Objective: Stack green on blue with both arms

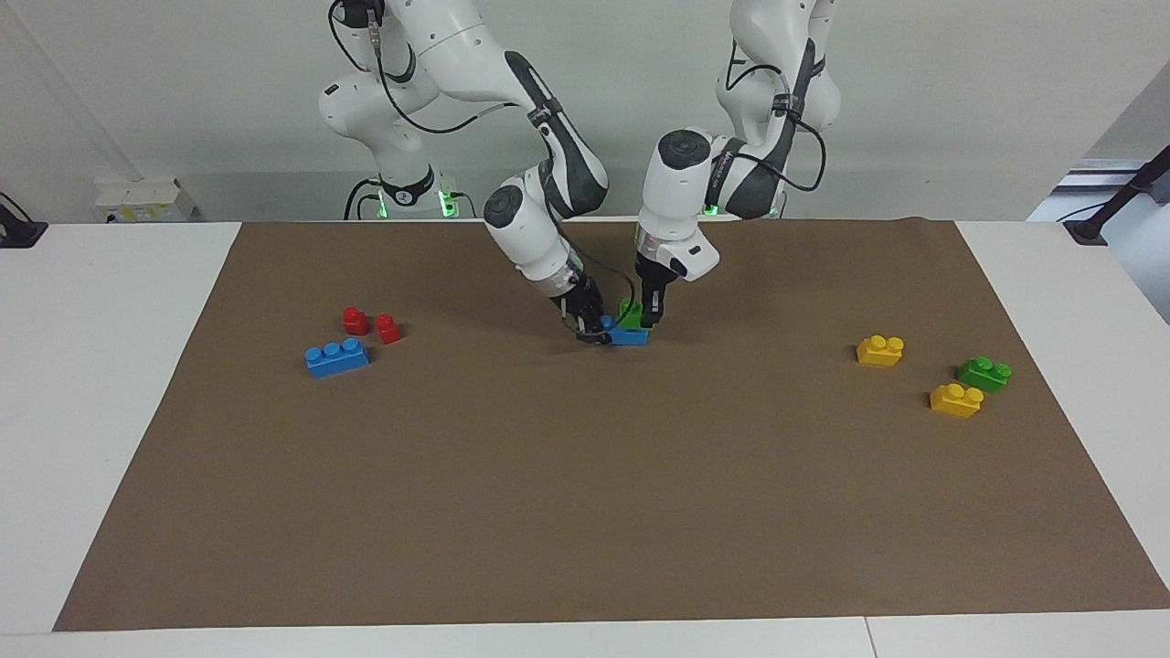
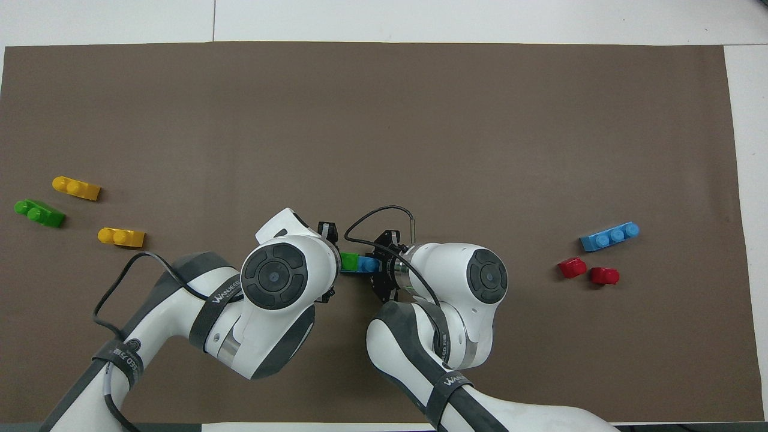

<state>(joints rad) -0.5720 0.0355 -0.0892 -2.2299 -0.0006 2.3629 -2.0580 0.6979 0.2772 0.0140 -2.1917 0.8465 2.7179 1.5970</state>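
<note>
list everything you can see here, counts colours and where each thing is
blue bricks: 2, blue; one mid-mat at the grippers, one loose toward the right arm's end
green bricks: 2, green; one on top of the mid-mat blue brick, one loose toward the left arm's end
yellow bricks: 2, yellow; one and one beside the loose green brick
red pieces: 2, red; and, just nearer the robots than the loose blue brick
mat: 1, brown, covering the table
table: 1, white
left gripper: 1, black, at the stacked green brick
right gripper: 1, black, at the mid-mat blue brick's end
</note>
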